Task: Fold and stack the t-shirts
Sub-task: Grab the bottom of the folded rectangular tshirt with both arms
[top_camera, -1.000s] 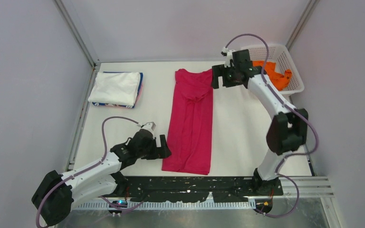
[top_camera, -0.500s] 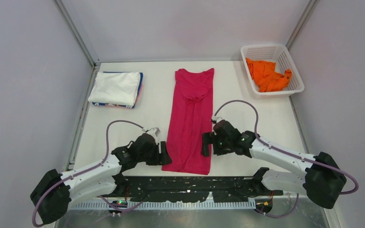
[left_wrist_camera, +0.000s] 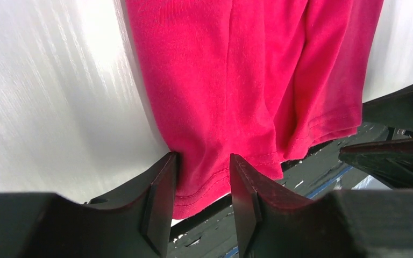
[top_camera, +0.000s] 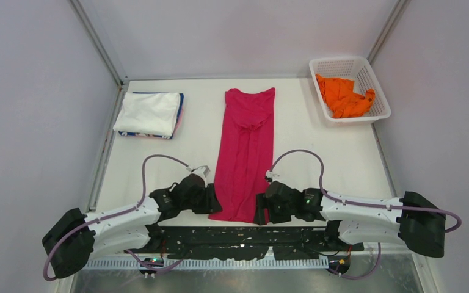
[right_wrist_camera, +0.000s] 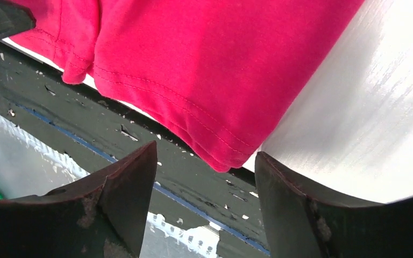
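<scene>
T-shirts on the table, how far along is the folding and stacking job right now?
Done: a folded white shirt tops the far-left stack, blue and pink edges beneath. In hand: the magenta shirt lies folded into a long strip; the left tool straddles one near hem corner, open, and the right tool is open at the other. Left: fold it crosswise, stack it, then the crumpled orange shirt in the basket.
</scene>
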### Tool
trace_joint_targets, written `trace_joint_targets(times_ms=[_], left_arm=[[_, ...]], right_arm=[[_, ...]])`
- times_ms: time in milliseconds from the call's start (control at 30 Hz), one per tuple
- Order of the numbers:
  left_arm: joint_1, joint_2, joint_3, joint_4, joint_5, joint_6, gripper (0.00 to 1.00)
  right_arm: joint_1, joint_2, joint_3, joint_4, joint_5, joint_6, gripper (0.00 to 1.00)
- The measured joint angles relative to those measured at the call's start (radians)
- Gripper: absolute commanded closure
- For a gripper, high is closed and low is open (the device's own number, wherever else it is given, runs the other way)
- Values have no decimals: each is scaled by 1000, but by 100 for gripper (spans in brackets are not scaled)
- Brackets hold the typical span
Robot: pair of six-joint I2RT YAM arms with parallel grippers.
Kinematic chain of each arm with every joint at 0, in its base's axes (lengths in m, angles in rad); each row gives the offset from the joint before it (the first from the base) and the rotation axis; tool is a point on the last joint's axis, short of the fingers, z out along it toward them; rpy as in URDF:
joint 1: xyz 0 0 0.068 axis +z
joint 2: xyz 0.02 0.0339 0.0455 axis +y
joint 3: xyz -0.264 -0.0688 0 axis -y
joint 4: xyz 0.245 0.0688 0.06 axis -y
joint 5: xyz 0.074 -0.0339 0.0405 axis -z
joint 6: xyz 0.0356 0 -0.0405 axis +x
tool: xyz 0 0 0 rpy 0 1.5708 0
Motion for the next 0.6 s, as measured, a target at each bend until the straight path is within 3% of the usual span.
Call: trace_joint_targets(times_ms=[300,467,600], left_arm=[[-51,-55,-10,-63,-56,-55,57],[-54,-63,-10,-76,-63,-60,57],[-63,-62,-11,-75,-64,-64,57]], right_arm=[[13,-3,-41,43,50,102,49],[13,-3,-60,71,60,124,71],[14,-3,-71,69,61,136,78]])
